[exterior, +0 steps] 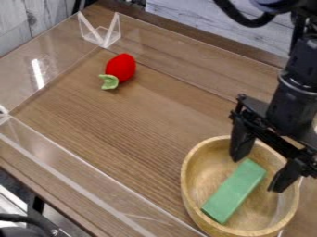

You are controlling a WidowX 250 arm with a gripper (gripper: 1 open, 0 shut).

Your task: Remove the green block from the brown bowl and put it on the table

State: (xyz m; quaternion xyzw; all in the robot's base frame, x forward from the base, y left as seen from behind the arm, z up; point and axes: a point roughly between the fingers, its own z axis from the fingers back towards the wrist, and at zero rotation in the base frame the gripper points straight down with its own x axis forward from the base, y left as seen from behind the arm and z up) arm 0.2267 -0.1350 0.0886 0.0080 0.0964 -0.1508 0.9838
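Green block [235,192] x1 in brown bowl [198,172] x1, red toy [118,68] x1

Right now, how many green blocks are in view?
1. The green block lies flat inside the brown bowl at lower right, under the open gripper. The red strawberry toy has only a green leaf. Nothing looks hidden.
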